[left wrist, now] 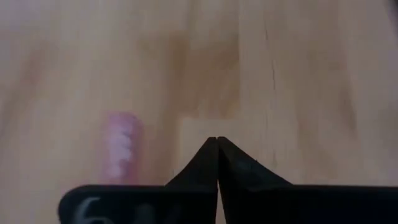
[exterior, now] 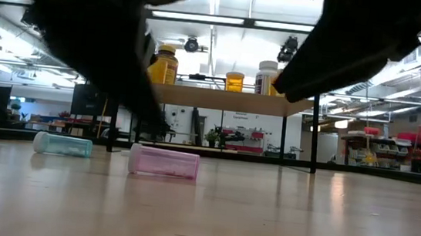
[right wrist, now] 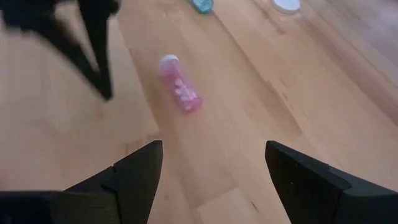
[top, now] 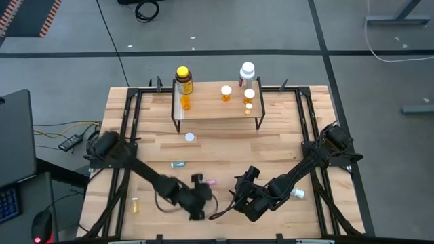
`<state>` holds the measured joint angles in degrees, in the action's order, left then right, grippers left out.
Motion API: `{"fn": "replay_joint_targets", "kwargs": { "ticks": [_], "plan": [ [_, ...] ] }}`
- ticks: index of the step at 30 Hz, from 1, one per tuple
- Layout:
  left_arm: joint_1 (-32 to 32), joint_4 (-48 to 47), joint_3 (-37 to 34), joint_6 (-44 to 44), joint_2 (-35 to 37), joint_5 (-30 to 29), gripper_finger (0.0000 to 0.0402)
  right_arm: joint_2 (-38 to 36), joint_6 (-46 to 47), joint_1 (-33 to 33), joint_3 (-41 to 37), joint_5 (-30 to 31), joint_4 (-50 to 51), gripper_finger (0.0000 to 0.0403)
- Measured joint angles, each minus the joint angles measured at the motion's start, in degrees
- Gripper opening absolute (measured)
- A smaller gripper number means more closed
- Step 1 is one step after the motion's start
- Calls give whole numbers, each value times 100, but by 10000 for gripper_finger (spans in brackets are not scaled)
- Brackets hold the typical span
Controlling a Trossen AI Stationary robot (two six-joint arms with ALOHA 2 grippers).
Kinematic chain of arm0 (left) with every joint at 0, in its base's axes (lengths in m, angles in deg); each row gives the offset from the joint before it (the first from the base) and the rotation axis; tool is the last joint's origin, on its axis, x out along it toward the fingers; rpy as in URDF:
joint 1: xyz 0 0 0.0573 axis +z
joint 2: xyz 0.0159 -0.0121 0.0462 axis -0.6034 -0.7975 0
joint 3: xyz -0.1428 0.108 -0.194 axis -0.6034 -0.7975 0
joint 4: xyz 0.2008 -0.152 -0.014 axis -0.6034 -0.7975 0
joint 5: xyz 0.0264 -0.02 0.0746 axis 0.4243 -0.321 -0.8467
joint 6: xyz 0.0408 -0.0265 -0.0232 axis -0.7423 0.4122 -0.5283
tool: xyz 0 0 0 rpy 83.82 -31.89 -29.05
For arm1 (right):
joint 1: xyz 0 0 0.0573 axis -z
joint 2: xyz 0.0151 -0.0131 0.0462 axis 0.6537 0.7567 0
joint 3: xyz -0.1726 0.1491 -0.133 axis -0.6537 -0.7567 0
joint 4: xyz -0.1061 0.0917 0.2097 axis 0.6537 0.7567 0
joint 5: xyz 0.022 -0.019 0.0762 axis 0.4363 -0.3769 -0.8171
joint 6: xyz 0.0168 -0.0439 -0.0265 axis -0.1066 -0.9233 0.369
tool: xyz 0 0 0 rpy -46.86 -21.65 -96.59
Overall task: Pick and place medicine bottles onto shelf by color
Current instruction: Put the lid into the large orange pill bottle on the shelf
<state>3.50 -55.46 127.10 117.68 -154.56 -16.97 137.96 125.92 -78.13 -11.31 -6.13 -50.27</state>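
Note:
The shelf stands at the table's far side. It carries a big yellow bottle, a big white bottle and orange vials. A pink vial lies on its side on the table, with a teal vial lying farther left. My left gripper is shut just left of the pink vial, with nothing between its fingers. My right gripper stands open to the right of the pink vial, pointing toward it, a stretch of bare table between them.
A white cap lies in front of the shelf. A tiny yellow vial lies near the front left, and a white vial lies beside the right arm. Black frame rails run along both sides of the table.

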Motion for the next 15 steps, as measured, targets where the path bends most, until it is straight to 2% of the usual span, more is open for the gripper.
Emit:
{"fn": "replay_joint_targets", "kwargs": {
  "ticks": [4,10,15],
  "plan": [
    [226,1356,-1266,-200,1123,186,2,0,227,-23,-2,107,182,293],
    [549,3283,-3376,-228,2868,533,1,-2,115,74,0,762,-30,293],
    [608,4118,-4529,-311,4022,530,1,-2,-737,611,0,181,-471,293]
  ]
}}
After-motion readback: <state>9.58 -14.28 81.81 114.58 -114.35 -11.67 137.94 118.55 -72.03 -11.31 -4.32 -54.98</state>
